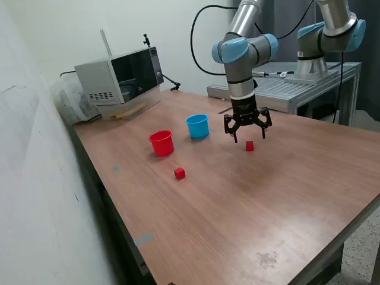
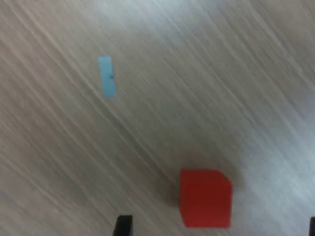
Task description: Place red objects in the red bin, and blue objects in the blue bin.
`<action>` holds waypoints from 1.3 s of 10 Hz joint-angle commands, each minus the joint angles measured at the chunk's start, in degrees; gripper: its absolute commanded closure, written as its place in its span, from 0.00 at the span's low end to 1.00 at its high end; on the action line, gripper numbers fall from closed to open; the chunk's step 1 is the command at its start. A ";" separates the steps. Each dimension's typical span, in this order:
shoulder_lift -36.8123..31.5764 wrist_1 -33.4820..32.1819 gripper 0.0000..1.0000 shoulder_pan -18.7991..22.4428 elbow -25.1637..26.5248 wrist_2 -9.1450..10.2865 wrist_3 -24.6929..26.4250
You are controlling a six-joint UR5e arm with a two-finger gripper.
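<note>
Evidently small, stiff, light red cube (image 1: 249, 145) on counter (image 1: 249, 202), beneath empty gripper (image 1: 247, 134), fingers spread; best pinched across two flat opposite faces.

Two cups (image 1: 161, 142) stand side by side on the table (image 1: 237, 202) — one cube (image 1: 179, 173) before them, another (image 1: 249, 145) beside.

Wooden table (image 1: 249, 202), white wall (image 1: 35, 178)

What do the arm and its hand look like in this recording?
The arm has silver-grey tube sections with light blue caps at the joints, and a black cable loops beside it. Its hand is black, with slim claw-like fingers. A second arm with matching colours stands behind it.
</note>
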 commanded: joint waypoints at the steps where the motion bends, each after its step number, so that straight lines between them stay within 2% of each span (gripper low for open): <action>1: 0.81 -0.21 0.00 -0.53 0.28 0.00 -0.15; 5: 1.51 -0.21 0.00 -0.53 0.28 0.00 -0.23; 6: 1.51 -0.73 1.00 -0.53 0.28 0.00 -0.23; 9: 1.51 -1.00 1.00 -0.71 0.19 0.97 -0.32; 12: 0.90 -0.56 1.00 -0.71 -0.25 -0.52 -0.50; 13: -2.15 -0.39 1.00 -0.62 0.27 -0.96 -0.41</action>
